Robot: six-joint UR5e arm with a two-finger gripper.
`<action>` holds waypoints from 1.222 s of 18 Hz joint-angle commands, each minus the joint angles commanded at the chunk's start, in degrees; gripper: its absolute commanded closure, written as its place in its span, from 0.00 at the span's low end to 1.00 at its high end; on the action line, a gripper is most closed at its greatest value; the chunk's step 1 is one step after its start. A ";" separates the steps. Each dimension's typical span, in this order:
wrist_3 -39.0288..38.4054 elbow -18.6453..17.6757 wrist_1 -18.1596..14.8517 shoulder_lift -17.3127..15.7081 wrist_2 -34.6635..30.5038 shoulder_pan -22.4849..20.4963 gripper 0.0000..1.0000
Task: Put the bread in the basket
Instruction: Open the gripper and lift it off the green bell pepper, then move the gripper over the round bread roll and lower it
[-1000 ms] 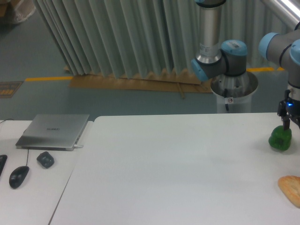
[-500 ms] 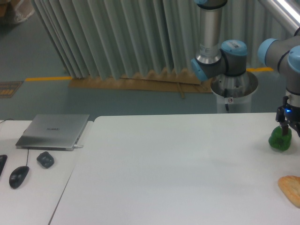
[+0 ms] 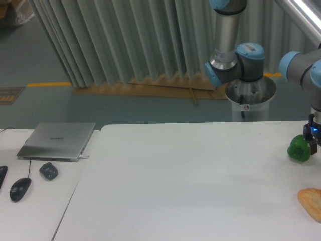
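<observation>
Gripper [image 3: 314, 143] at far right table edge, mostly cut off by frame; can't tell if open or shut. Green pepper [image 3: 299, 148] just beside it at 9 o'clock. Bread [image 3: 311, 202] on table [image 3: 190, 181], at 6 o'clock from gripper, apart.

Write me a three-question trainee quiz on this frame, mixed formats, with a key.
1. True or false: the bread lies at the table's right edge, partly cut off by the frame.
2. What lies nearest the gripper? A) mouse B) green pepper C) laptop
3. Fill in: left of the table, the closed laptop sits behind a black ____.

Key: 1 true; 2 B; 3 mouse. No basket is in view.
</observation>
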State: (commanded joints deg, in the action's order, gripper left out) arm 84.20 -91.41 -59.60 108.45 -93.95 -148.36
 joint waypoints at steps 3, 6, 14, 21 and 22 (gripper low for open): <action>-2.54 2.10 0.44 2.19 -0.09 0.35 0.00; -2.73 3.51 0.88 4.04 -0.18 0.62 0.00; -2.90 5.01 3.16 8.52 -4.22 0.71 0.00; -6.85 6.24 3.87 12.04 -9.84 2.38 0.00; -7.38 6.33 3.87 12.13 -10.19 2.46 0.00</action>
State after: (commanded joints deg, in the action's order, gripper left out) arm 76.82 -85.08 -55.72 120.59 -104.15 -145.90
